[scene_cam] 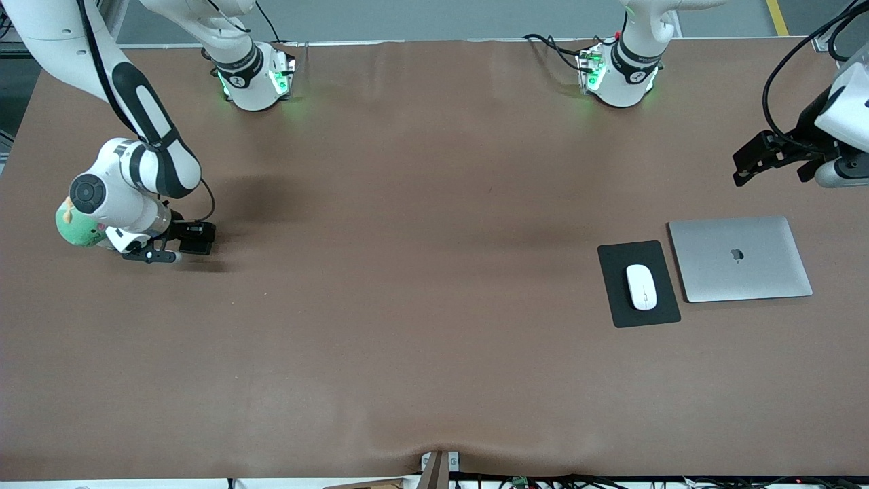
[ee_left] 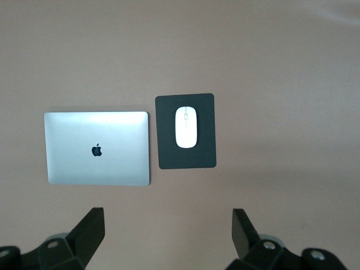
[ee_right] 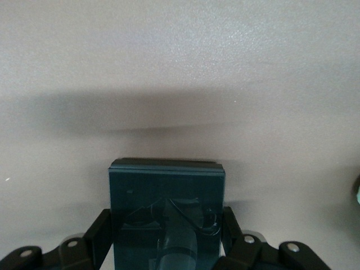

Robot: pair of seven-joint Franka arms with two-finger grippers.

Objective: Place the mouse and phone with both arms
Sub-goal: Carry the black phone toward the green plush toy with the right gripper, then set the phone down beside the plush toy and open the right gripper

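The white mouse [scene_cam: 641, 286] [ee_left: 186, 127] lies on a black mat [scene_cam: 621, 299] [ee_left: 169, 152] toward the left arm's end of the table. The black phone [scene_cam: 198, 238] [ee_right: 166, 185] sits low at the table surface toward the right arm's end. My right gripper [scene_cam: 183, 246] [ee_right: 166, 216] is opening around the phone, with a finger at each of its two sides. My left gripper [scene_cam: 772, 173] [ee_left: 169, 225] hangs open and empty over bare table at the left arm's end, well above the mat.
A closed silver laptop [scene_cam: 740, 258] [ee_left: 97, 148] lies beside the mat. A green plush toy [scene_cam: 78, 227] sits against the right arm's wrist near the table's end. Brown table surface [scene_cam: 407, 272] stretches between the two arms.
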